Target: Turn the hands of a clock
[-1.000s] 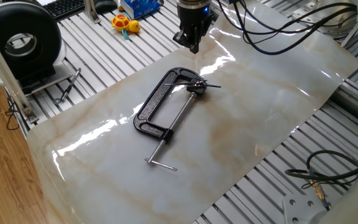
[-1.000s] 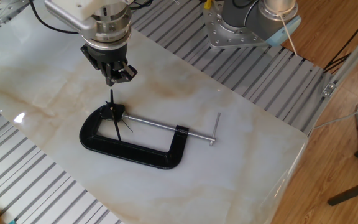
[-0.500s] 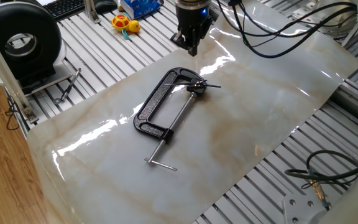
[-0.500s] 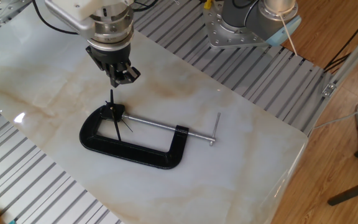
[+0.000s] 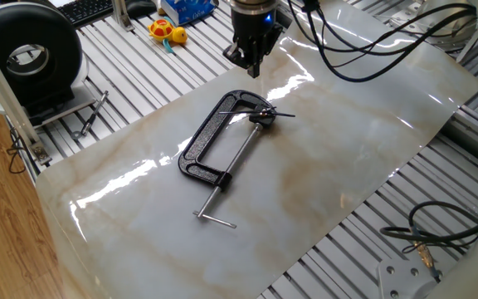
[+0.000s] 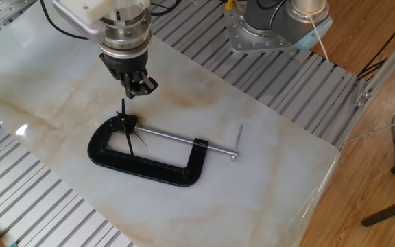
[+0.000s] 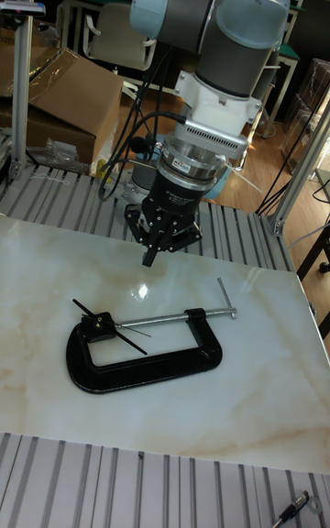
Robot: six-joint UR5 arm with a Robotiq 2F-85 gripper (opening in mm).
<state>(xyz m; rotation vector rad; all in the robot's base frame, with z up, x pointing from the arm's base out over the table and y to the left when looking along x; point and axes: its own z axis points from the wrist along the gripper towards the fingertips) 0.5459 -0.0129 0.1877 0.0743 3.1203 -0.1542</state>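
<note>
A robotics lab: slotted aluminium table point(image 5: 131, 75), trailing cables point(image 5: 363, 41), cardboard boxes point(image 7: 64, 102) and office chairs point(image 7: 115, 38) at ten o'clock.

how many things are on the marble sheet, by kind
clamp: 1
clock with thin black hands, held in the clamp's jaw: 1
total: 2
The gripper is above the sheet, holding nothing.

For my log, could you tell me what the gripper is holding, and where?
Nothing: the gripper hangs above the marble sheet, apart from the clock in the clamp.
</note>
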